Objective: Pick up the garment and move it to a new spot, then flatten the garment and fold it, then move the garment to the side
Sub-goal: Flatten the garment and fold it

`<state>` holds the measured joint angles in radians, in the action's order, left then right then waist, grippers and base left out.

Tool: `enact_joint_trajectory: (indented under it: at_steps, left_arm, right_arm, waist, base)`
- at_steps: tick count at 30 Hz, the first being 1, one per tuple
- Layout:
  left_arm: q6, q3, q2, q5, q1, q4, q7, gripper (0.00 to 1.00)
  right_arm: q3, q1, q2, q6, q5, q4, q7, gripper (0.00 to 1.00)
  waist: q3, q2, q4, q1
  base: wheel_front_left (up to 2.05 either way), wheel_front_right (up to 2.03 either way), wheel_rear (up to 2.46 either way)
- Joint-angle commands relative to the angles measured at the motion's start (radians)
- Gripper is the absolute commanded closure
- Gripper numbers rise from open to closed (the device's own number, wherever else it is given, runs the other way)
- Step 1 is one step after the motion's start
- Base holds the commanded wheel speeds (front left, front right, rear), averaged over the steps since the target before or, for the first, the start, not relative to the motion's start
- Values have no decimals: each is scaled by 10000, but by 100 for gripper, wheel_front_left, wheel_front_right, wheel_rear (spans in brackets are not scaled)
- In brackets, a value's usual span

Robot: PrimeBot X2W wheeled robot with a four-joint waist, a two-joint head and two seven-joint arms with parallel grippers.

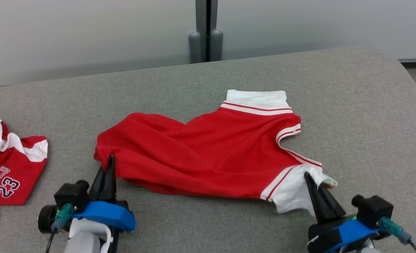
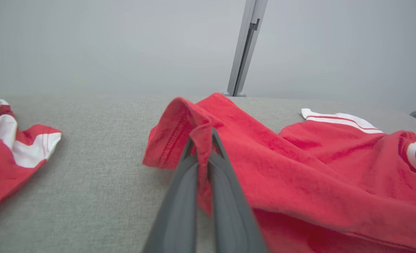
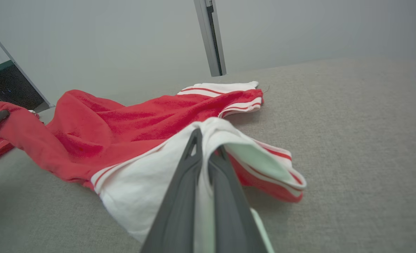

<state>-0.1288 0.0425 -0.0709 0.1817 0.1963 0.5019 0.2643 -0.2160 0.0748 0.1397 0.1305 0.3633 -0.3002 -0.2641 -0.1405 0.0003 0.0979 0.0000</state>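
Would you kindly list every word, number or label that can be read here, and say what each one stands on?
"BULLS": on the second red jersey, left edge of the head view.
"23": on the same jersey, just below "BULLS".
Lettering on that jersey in the right wrist view: too small to read.
The red garment in the middle: no text; its pale label shows nothing readable.

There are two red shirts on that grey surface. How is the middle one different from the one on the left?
The middle shirt is pinched at two corners by the left gripper and right gripper; the left shirt lies untouched. The middle shirt shows plain red; the left shirt shows BULLS 23. Both are red with white trim.
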Motion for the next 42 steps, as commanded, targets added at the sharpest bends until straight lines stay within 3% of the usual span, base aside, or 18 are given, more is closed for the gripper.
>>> enact_joint_trajectory:
  at_steps: [1,13,21,30,36,42]
  left_arm:
    - [-15,63,-72,150,392,-226,-3,100]
    - [-17,1248,-988,461,4302,-97,-3,100]
    - [-16,1544,-1394,570,8562,1105,-2,100]
    - [-17,1860,-1266,486,12174,2015,-2,100]
    - [-17,2163,-1145,492,12945,2102,-4,100]
    - [41,2025,-1189,591,11896,2061,-2,100]
  right_arm:
    - [76,381,98,5,123,241,-4,100]
    - [43,4571,797,5,269,184,-2,100]
    - [-329,9322,1341,5,1005,-1570,-2,100]
    - [-367,13430,1790,5,1543,-3512,-2,100]
    - [-731,14228,1842,5,1501,-3797,-2,100]
    - [-1268,13192,1794,5,1611,-3467,-2,100]
  waist:
    - [-74,-3,12,0]
    - [-1229,-3,262,0]
    - [-2539,-3,415,0]
    - [-3457,-3,338,0]
    - [-3715,-3,292,0]
    - [-3851,-3,308,0]
  base:
    - [0,0,0]
    - [0,0,0]
    - [0,0,0]
    - [0,0,0]
    - [0,0,0]
    - [0,0,0]
